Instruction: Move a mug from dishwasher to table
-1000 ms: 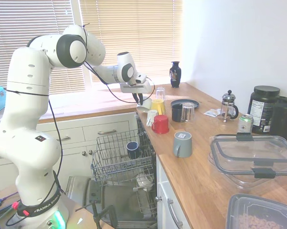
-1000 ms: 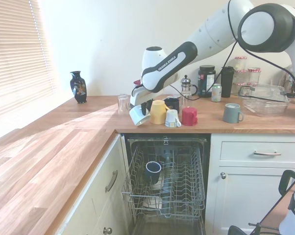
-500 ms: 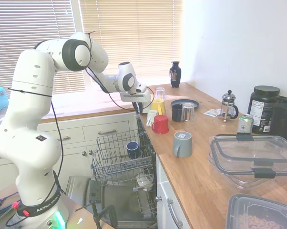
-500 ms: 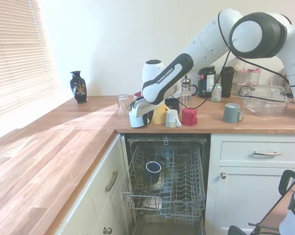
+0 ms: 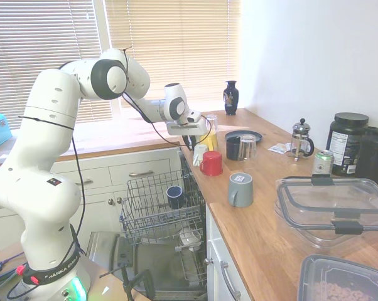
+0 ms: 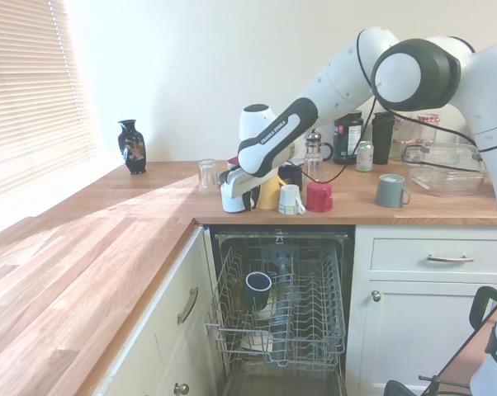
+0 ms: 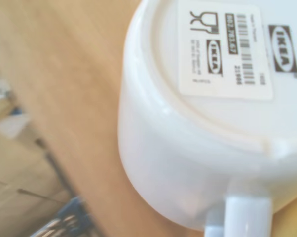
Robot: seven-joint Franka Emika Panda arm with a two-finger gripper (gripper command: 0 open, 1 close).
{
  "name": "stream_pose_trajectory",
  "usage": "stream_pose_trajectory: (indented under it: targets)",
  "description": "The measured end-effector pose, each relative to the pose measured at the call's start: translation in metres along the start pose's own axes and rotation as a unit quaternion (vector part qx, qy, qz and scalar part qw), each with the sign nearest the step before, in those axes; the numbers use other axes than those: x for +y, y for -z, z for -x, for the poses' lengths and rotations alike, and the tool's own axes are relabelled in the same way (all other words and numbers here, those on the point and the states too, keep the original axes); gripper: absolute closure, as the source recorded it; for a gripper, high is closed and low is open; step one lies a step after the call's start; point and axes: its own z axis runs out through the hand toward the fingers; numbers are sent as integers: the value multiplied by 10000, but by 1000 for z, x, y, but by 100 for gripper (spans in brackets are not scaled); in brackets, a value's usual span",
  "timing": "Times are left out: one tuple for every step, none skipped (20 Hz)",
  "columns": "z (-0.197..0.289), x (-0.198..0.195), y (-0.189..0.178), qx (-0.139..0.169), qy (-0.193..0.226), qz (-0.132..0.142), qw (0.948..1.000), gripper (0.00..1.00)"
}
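We find the gripper [image 6: 235, 183] closed on the mug [image 6: 230, 196], which sits upside down on the bench [image 6: 116, 239] at its front edge, just left of the yellow cup [image 6: 270, 192] and above the left side of the open dishwasher [image 6: 281, 309]. The wrist view shows the mug's [image 7: 207, 123] base facing the camera, bearing a printed label [image 7: 225, 47], with wood grain beside it. In the pulled-out upper rack [image 5: 152, 204] a dark navy mug [image 5: 174, 195] stands roughly upright, and a red mug [image 5: 211, 163], a small white cup [image 6: 291, 200] and a grey mug [image 5: 240, 189] stand further right along the bench.
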Motion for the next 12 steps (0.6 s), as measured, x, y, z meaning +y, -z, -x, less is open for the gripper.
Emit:
stream_pose_trajectory:
  targets:
    - [-2, -1, -1, -19, 31, 36, 10000, 0]
    - [-4, -1, -1, -71, 37, 86, 9999, 0]
    - [-4, -2, -1, -152, 35, 135, 9998, 0]
    - [-4, -3, -1, -244, 52, 180, 9995, 0]
    - [-4, -4, 0, -289, 67, 202, 9994, 0]
    - [-3, -5, 0, -313, 78, 219, 9992, 0]
    - [-1, -6, 0, -322, 94, 221, 9992, 0]
    - [0, -8, 0, -330, 109, 221, 9992, 0]
    - [2, -10, 0, -333, 126, 217, 9991, 0]
    - [4, -12, 0, -336, 141, 213, 9991, 0]
    - [6, -13, 0, -339, 152, 213, 9991, 0]
    - [7, -15, 0, -338, 158, 213, 9991, 0]
